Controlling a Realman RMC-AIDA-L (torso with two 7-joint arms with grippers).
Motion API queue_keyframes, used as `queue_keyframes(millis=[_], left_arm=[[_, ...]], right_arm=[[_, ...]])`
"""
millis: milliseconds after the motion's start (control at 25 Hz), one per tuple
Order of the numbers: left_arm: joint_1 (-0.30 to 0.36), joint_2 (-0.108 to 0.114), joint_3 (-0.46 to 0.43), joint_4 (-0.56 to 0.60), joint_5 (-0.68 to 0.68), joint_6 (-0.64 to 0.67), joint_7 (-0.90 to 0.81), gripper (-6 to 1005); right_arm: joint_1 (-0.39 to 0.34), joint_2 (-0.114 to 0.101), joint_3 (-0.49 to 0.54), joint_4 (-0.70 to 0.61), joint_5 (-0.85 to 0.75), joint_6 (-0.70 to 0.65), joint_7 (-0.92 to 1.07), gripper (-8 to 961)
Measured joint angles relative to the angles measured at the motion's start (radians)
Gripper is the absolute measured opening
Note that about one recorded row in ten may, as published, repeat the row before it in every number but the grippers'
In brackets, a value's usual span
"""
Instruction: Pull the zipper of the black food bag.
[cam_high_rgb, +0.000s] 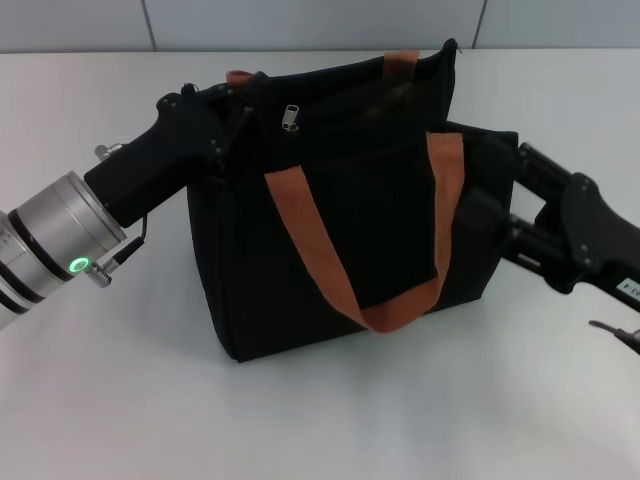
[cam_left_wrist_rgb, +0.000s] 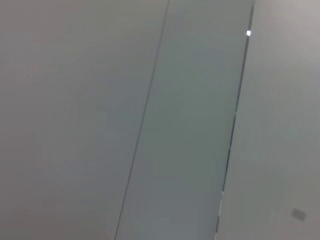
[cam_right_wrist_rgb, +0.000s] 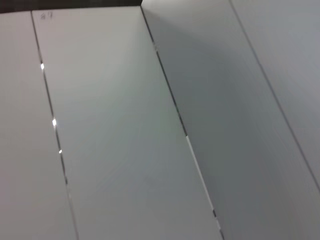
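Note:
The black food bag (cam_high_rgb: 340, 240) stands upright on the white table (cam_high_rgb: 140, 400), with two orange-brown straps (cam_high_rgb: 330, 270). The silver zipper (cam_high_rgb: 291, 117) pull sticks up on the bag's top edge near its left end. My left gripper (cam_high_rgb: 232, 112) is at the bag's top left corner, just left of the zipper pull and apart from it. My right gripper (cam_high_rgb: 482, 212) rests against the bag's right side, dark against the black fabric. Both wrist views show only pale wall panels, neither bag nor grippers.
The table spreads white on all sides of the bag. A grey panelled wall (cam_high_rgb: 300, 22) runs along its far edge. A thin dark cable end (cam_high_rgb: 615, 332) shows under my right arm.

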Motion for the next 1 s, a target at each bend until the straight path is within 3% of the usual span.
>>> queue_keyframes(millis=[240, 360, 440, 640, 920, 1000], left_arm=[[-0.001, -0.002, -0.016, -0.006, -0.009, 0.031, -0.033, 18], [-0.045, -0.006, -0.104, -0.087, -0.072, 0.014, -0.116, 17], [-0.090, -0.006, -0.168, -0.136, -0.098, -0.078, -0.244, 17], [-0.128, -0.001, -0.128, -0.083, -0.024, -0.060, -0.331, 17], [-0.116, -0.002, -0.125, -0.032, 0.102, 0.089, -0.303, 18], [-0.096, -0.003, -0.140, -0.031, 0.110, 0.073, -0.281, 18]], right_arm=[[0.014, 0.000, 0.018, 0.006, 0.025, 0.000, 0.072, 706], [0.023, 0.001, 0.020, 0.009, 0.025, 0.003, 0.074, 704], [0.032, 0.002, 0.022, 0.021, 0.026, 0.006, 0.075, 703], [0.027, -0.001, 0.025, 0.032, 0.026, 0.002, 0.076, 701], [0.019, -0.001, 0.038, 0.031, 0.027, 0.007, 0.075, 697], [0.020, -0.001, 0.039, 0.030, 0.027, 0.011, 0.072, 696]])
